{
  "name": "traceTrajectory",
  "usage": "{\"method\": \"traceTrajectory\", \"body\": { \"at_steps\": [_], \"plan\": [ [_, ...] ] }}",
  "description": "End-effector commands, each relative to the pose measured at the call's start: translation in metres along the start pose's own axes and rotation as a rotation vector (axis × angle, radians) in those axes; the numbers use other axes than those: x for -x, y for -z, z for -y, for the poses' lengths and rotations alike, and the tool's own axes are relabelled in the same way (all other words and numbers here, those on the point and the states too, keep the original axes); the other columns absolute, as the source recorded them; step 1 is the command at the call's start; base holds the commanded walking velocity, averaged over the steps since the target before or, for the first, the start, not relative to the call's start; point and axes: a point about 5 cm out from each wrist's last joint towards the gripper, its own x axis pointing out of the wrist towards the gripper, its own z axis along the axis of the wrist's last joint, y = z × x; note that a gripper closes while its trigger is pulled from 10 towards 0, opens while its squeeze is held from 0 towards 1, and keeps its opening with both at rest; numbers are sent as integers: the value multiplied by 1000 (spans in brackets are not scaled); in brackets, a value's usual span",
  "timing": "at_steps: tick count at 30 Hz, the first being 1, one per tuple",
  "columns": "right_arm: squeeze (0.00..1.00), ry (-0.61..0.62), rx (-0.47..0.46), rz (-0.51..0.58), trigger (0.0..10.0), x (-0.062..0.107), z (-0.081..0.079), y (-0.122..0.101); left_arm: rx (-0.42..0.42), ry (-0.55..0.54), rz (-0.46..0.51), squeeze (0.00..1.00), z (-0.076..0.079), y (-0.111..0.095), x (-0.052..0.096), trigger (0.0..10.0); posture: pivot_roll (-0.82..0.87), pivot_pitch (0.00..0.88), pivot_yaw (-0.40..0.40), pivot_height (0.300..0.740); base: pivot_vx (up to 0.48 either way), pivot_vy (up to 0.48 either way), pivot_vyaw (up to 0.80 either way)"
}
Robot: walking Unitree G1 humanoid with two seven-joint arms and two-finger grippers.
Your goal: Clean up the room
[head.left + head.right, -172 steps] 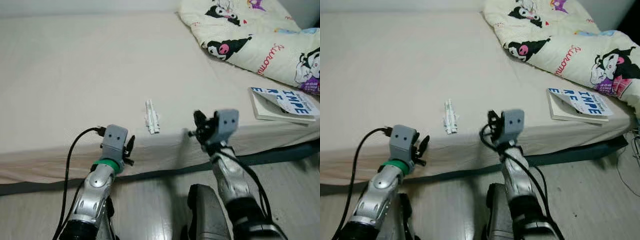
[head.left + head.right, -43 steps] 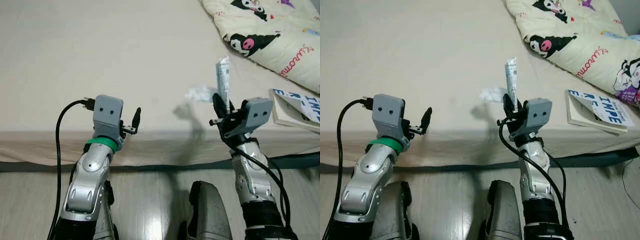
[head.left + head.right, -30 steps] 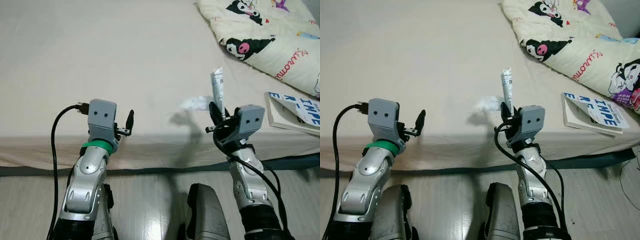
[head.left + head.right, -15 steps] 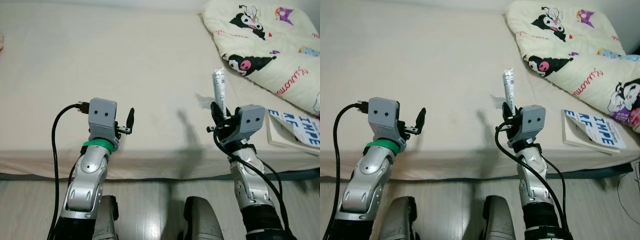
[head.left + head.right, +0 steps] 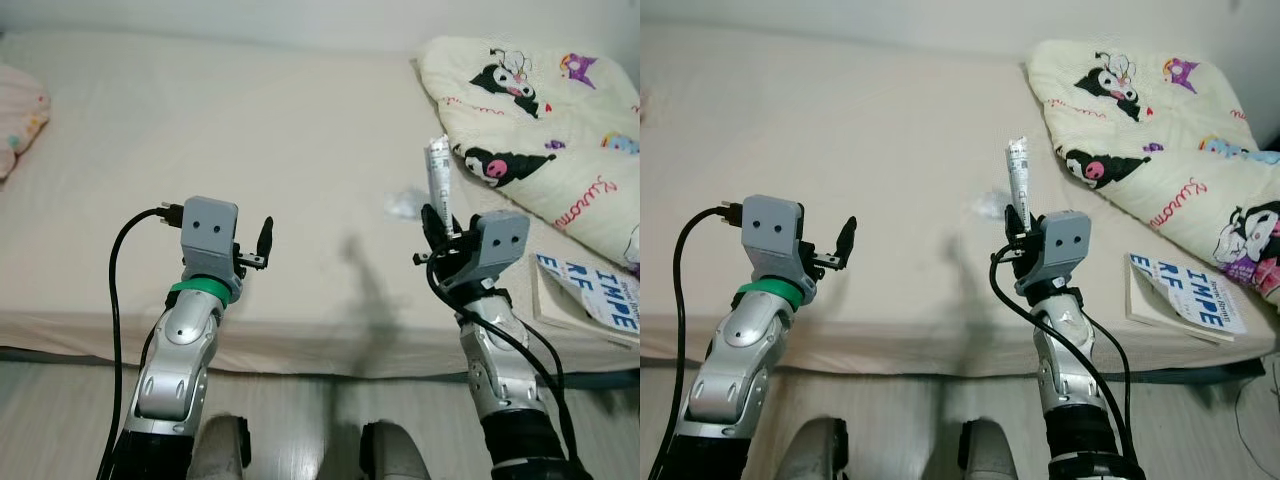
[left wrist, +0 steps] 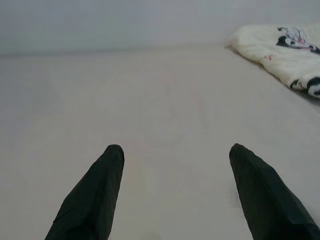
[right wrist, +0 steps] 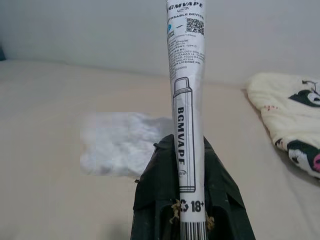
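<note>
your right gripper is raised over the near edge of the bed, its jaws pinching the lower end of a slim white packet that stands upright between them; in the right wrist view you can read "bgmvape" and "18+" printed along it, with a qr code near the top. a crumpled white wrapper lies on the sheet just beyond the packet, a little to its left. your left gripper hovers above the bed's near edge, well apart from the right one, jaws spread with nothing between them; the left wrist view shows bare sheet ahead of the two fingers. a cartoon-print quilt is bunched on the right side of the bed, and a book lies flat near that corner. a pink pillow sits at the far left edge.
</note>
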Motion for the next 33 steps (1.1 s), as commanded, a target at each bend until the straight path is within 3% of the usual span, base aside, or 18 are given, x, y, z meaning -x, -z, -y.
{"method": "traceTrajectory", "body": {
  "at_steps": [1, 14, 20, 21, 22, 26, 33],
  "plan": [
    [0, 17, -4, -26, 10000, 5, 2, 7, 1, 13, -13, 0, 4, 5, 0, 10000, 103, 76, -29, 675, 0, 0, 0],
    [0, 35, 0, -36, 10000, 8, 4, 10, 2, 11, -42, 0, 2, 14, 0, 10000, 100, 72, -25, 730, 0, 0, 0],
    [0, 112, 32, -180, 10000, 28, 4, 42, -62, -12, -167, 0, -9, 58, 13, 10000, 92, 64, -32, 740, 0, 0, 0],
    [0, 112, 32, -180, 10000, 28, 4, 42, -62, -12, -167, 0, -9, 58, 13, 10000, 92, 64, -32, 740, 0, 0, 0],
    [0, 120, 19, -237, 10000, 42, 0, 57, -86, -5, -230, 0, -10, 78, 22, 10000, 90, 64, -33, 740, 0, 0, 0],
    [0, 141, -19, -314, 10000, 66, -9, 77, -118, 21, -315, 0, -10, 108, 38, 10000, 75, 51, -28, 740, 0, 0, 0],
    [0, 146, -15, -335, 10000, 74, -18, 85, -124, 44, -329, 0, -5, 120, 46, 10000, 48, 44, -5, 740, 0, 0, 0]
  ]
}}
